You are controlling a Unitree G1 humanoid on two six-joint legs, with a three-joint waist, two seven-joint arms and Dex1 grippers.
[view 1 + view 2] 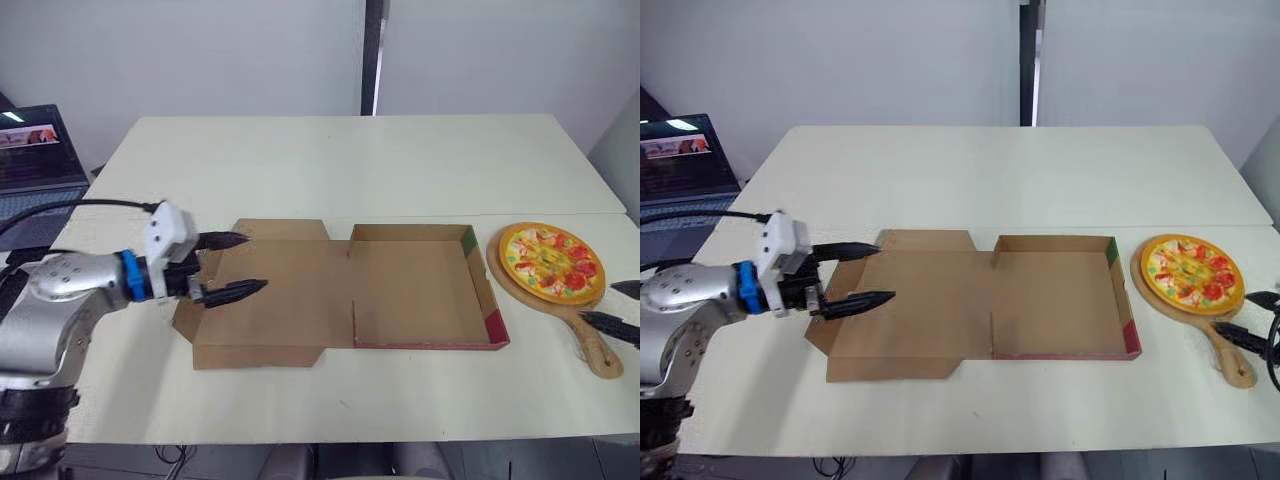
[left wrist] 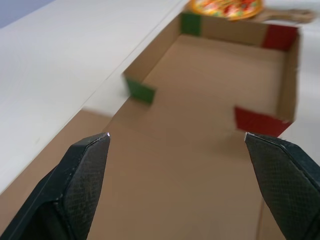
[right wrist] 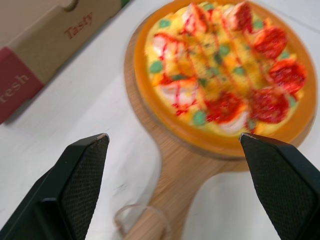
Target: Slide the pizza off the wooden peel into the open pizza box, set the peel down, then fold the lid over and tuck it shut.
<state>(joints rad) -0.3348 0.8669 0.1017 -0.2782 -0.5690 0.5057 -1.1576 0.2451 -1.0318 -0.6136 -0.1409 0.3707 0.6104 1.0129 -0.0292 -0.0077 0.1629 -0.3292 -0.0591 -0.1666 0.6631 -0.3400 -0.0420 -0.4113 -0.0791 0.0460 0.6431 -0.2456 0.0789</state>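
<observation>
None of the task's four steps looks done. The pizza point(image 1: 551, 260) sits whole on the round blade of the wooden peel point(image 1: 599, 355), which lies flat by the right edge of the tabletop point(image 1: 350, 170), its handle angled toward the front edge. Just beside it, toward the middle of the tabletop, the pizza box point(image 1: 415, 290) lies open and empty, bare cardboard showing across its floor, red and green tabs at its corners. Its lid point(image 1: 270, 305) is spread flat on the side facing the left edge, flaps unfolded. The right tool point(image 1: 597, 303) hovers at the peel's handle with its two black fingers spread wide. In the right wrist view the handle runs up between them, apart from both, so nothing is pinched and the peel appears not yet lifted. The left tool point(image 1: 255, 261) hangs over the lid's outer end, fingers likewise spread and holding nothing, aimed along the box toward the pizza. Judging from this, the work stands at its very start: the handle has to be gripped, the peel raised and tipped over the box wall so the pizza slides in, the peel set down again, and the lid swung over and tucked. A laptop point(image 1: 35, 150) glows beyond the tabletop's left edge, well apart from the action.
</observation>
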